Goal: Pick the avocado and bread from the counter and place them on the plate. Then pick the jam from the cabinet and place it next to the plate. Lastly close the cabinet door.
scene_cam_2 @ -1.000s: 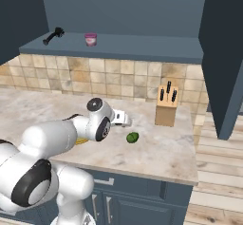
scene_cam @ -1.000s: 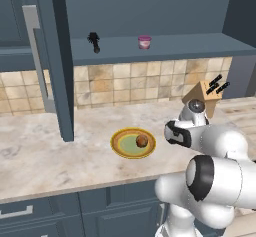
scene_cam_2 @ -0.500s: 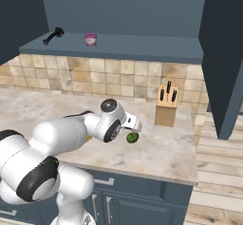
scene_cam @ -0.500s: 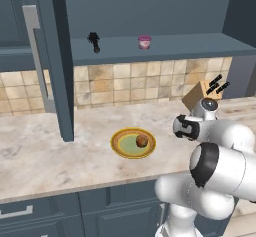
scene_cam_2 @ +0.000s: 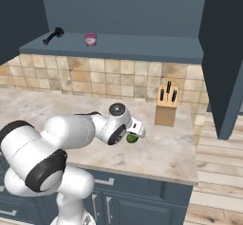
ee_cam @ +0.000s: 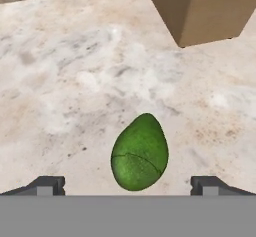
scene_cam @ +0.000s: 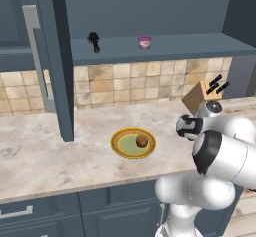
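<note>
Avocado point(ee_cam: 139, 152) lies alone on the bare marbled counter point(ee_cam: 65, 81), a little in front of the wooden knife block point(ee_cam: 205, 8), so nothing crowds a grasp from above. The gripper point(ee_cam: 127, 185) hangs directly over it with its jaws spread wide and empty, one fingertip point(ee_cam: 46, 185) on each side of the fruit, likely lined up to descend and close. The bread point(scene_cam: 142, 141) already sits on the plate point(scene_cam: 120, 148), well apart to the left.
</note>
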Robot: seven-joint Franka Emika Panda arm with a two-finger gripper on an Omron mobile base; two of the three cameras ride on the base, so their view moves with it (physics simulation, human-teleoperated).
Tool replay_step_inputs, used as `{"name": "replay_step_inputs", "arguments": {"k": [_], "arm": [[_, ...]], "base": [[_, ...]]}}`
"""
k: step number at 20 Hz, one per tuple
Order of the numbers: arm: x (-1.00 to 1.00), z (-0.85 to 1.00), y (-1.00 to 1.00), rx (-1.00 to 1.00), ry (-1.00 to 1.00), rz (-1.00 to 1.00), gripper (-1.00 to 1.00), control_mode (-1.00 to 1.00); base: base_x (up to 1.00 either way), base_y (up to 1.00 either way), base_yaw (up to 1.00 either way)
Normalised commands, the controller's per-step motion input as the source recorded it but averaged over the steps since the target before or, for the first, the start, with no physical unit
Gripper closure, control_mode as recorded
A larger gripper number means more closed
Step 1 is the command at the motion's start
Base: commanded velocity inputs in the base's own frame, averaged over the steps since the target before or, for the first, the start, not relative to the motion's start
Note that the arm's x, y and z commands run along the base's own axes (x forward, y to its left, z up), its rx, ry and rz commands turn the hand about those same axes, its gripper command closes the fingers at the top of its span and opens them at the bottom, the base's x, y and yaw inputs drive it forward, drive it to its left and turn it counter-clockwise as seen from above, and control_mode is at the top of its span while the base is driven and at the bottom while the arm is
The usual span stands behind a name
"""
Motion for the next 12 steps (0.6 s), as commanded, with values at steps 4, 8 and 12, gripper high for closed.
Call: {"name": "replay_step_inputs", "arguments": {"k": [4, 8, 12], "arm": [[0.00, -0.35, 0.00, 0.01, 0.06, 0.00, -1.00, -1.00], [0.00, -0.25, -0.04, 0.00, 0.04, 0.00, -1.00, -1.00], [0.09, -0.09, -0.14, 0.00, 0.01, -0.01, -1.00, -1.00]], "base": [[0.00, 0.00, 0.00], [0.00, 0.00, 0.00], [0.00, 0.00, 0.00]]}}
